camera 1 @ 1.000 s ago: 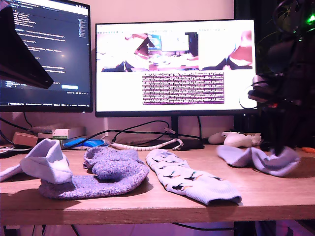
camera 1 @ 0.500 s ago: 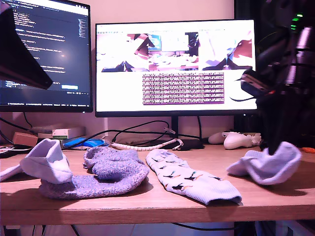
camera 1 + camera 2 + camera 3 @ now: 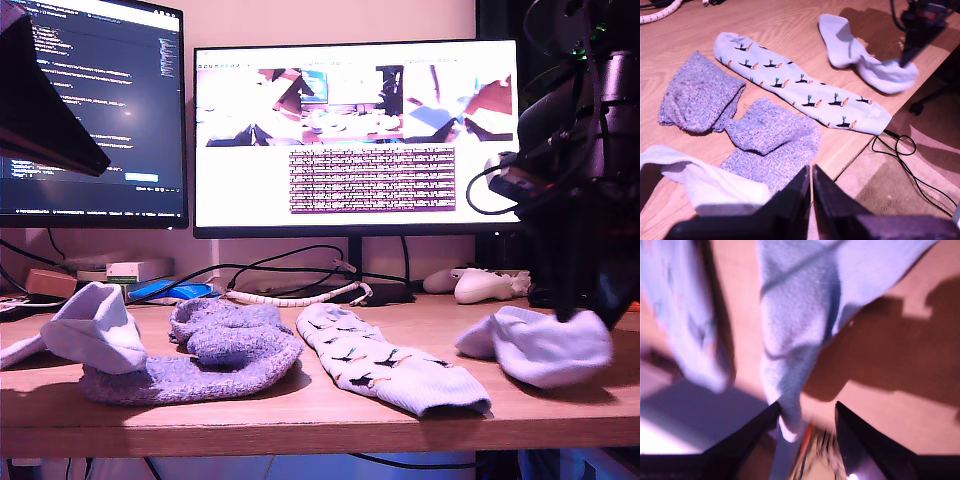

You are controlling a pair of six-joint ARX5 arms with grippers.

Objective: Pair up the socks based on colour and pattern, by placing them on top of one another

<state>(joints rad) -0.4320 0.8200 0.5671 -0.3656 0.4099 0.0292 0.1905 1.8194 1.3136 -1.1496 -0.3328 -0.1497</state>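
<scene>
My second gripper [image 3: 585,315] [image 3: 806,409] is shut on one end of a plain pale blue sock [image 3: 540,345] [image 3: 800,325] at the exterior view's right. The rest of that sock lies bunched on the desk. A bird-print sock [image 3: 385,368] [image 3: 800,87] lies flat in the middle. Two fuzzy lavender socks [image 3: 215,335] [image 3: 700,95] [image 3: 771,136] are heaped left of it in the exterior view. Another pale sock [image 3: 92,325] [image 3: 702,186] rests on their far end. My first gripper [image 3: 811,172] hangs shut and empty above that pale sock.
Two monitors [image 3: 355,135] stand behind the desk, with cables [image 3: 290,295] at their feet. A white game controller [image 3: 485,285] lies at the back on the exterior view's right. The desk's front edge [image 3: 320,435] is close to the socks; floor cables [image 3: 900,150] lie beyond it.
My second gripper has lifted the pale blue sock's end and carried it toward the exterior view's right. The sock went from stretched flat to bunched. The other socks have not moved.
</scene>
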